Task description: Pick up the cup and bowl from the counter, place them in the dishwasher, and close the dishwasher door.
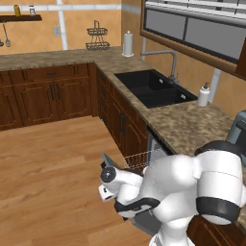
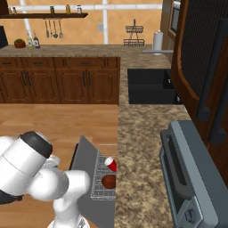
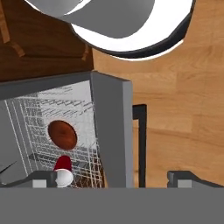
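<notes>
The red cup [image 2: 110,164] lies on its side in the dishwasher's white wire rack [image 2: 99,189], white rim showing, with the reddish-brown bowl [image 2: 109,181] right beside it. The hand view shows the same bowl [image 3: 62,134] and cup [image 3: 64,170] inside the grey dishwasher [image 3: 26,127]. The dishwasher door [image 3: 111,135] stands partly raised, its dark bar handle [image 3: 142,140] on the outer side. My gripper [image 3: 113,178] is open and holds nothing; its fingertips [image 3: 43,178] straddle the door's edge from above. The rack [image 1: 141,158] sticks out below the counter [image 1: 187,125].
A grey toaster oven [image 2: 191,178] sits on the counter [image 2: 138,178] to the right of the dishwasher. A black sink [image 1: 153,89] with a faucet lies further along. Dark wooden cabinets [image 1: 53,96] line the walls, and open wooden floor [image 1: 53,182] spreads to the left.
</notes>
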Tool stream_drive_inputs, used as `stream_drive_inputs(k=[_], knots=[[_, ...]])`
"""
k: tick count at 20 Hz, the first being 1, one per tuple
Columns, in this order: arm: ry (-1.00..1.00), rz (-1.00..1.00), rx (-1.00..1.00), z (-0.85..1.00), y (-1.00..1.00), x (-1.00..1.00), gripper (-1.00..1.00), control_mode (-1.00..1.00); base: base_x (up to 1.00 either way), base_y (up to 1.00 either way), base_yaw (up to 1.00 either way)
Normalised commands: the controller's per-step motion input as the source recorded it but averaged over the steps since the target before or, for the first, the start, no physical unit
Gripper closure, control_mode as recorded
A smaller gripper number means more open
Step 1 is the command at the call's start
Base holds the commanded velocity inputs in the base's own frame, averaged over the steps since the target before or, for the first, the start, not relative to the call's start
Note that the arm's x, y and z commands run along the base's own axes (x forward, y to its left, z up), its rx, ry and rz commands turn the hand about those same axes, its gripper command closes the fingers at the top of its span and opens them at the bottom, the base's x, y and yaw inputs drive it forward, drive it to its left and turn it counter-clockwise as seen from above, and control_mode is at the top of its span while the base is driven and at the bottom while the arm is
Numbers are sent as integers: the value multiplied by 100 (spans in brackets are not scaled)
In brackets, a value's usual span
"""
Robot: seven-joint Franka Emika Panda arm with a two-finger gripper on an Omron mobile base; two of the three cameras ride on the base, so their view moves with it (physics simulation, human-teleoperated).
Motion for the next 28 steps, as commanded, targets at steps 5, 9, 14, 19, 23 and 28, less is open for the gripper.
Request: stream_drive_inputs(k=[5, 9, 14, 19, 23, 28], knots=[[1, 0, -14, -56, 9, 40, -100, -100, 0, 0, 0], [2, 0, -18, -37, 43, 33, -100, -100, 0, 0, 0], [4, -3, -24, -51, 63, 27, -100, -100, 0, 0, 0], [5, -4, -25, -51, 36, 30, -100, -100, 0, 0, 0], [4, -8, -22, -40, 16, 30, -100, -100, 0, 0, 0], [1, -3, -11, -42, -49, 33, -100, -100, 0, 0, 0]])
